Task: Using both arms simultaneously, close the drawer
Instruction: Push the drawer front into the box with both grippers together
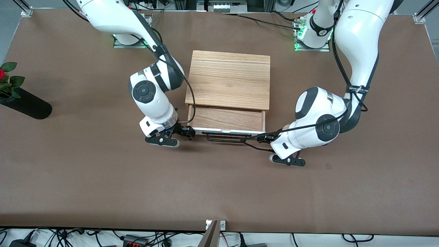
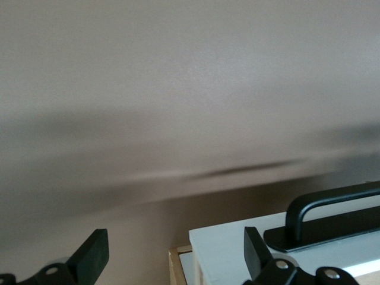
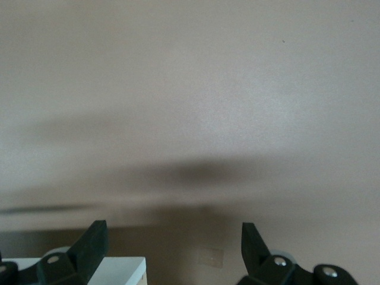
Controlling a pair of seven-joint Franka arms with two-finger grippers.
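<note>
Sitting partly open: the drawer (image 1: 227,118) sticks out of the light oak cabinet (image 1: 228,79) mid-bench, toward the front camera, reddish-brown inside exposed. White front panel (image 1: 228,131) faces the front camera, with the thin black wire handle (image 1: 226,138) projecting from it.

Right gripper (image 1: 187,132) sits low at the front panel's corner toward the right arm's end of the bench. Fingers (image 3: 89,246) are spread apart with nothing between them. In the right wrist view the panel's white corner (image 3: 122,270) shows just by one finger; I can't tell whether it touches.

Left gripper (image 1: 265,138) sits low at the panel's other corner, toward the left arm's end of the bench, next to the handle's end. Fingers (image 2: 92,254) are also spread, grasping nothing. The left wrist view shows the white panel (image 2: 237,249) with the handle (image 2: 332,205) and its black mounting plate, and the drawer's light wooden side edge (image 2: 177,267) sits in the gap between the fingers. Contact there is also unclear.

Both arms bend down from their bases and flank the cabinet, one on each side.

Brown bench surface (image 1: 219,185) surrounds the cabinet. A black vase (image 1: 25,104) with green leaves and a red flower (image 1: 2,74) sits at the edge of the bench at the right arm's end, well apart from the cabinet.
</note>
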